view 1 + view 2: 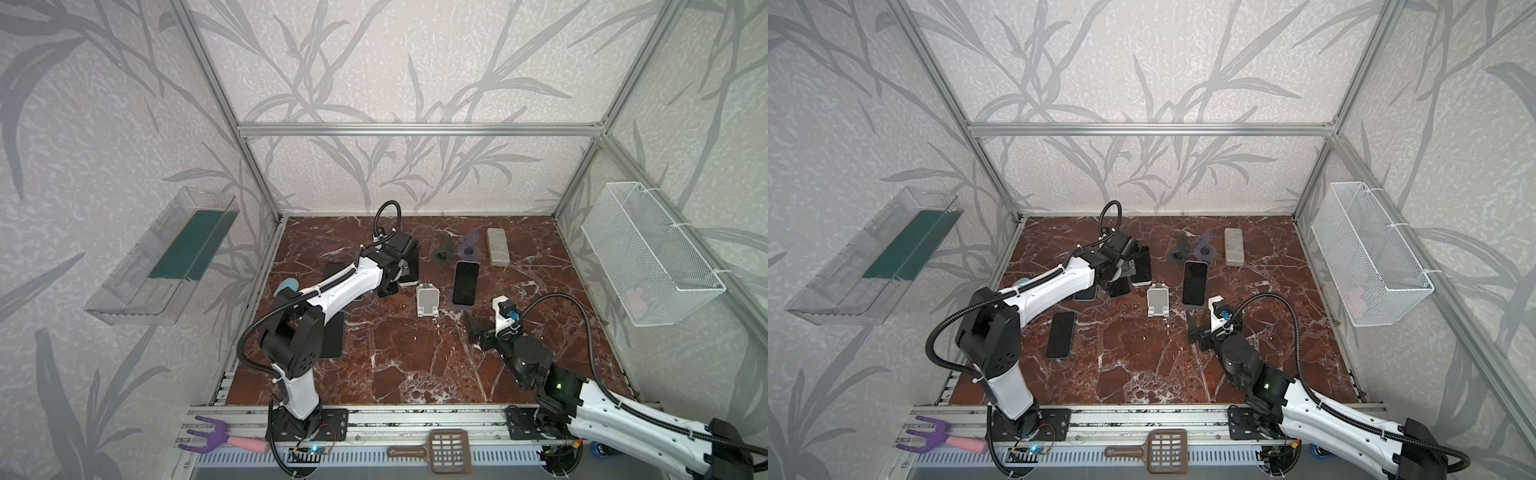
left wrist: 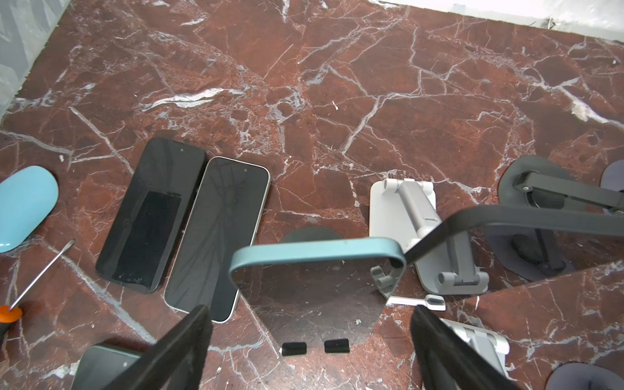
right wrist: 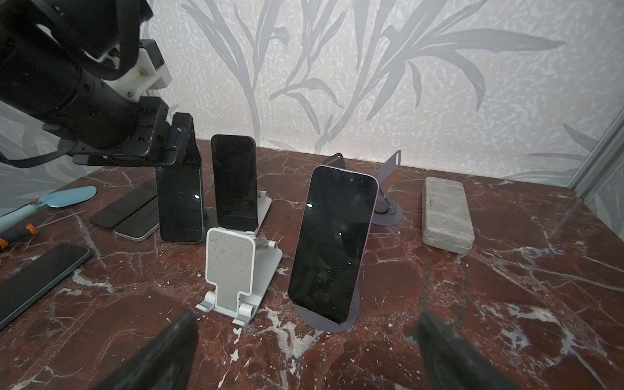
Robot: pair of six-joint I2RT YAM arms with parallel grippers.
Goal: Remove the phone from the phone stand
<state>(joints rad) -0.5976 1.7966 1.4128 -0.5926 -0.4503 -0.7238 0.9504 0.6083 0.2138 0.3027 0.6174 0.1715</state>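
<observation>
On the left wall, your clear plastic bin (image 1: 129, 286) holds a flat dark-green sheet (image 1: 195, 241). The white wire-mesh basket (image 1: 623, 249) opposite holds something pale (image 1: 635, 298), too faint to make out. Your left gripper (image 2: 310, 312) straddles the glossy teal-rimmed phone (image 2: 314, 270), jaws released and clear of both edges. That phone stands on a dark stand (image 2: 307, 233), mostly hidden; only its round base peeks out. Your right gripper (image 3: 309, 319) is spread wide, gripping nothing, facing a purple-rimmed phone (image 3: 332, 243) propped on a round purple stand (image 3: 351, 320).
</observation>
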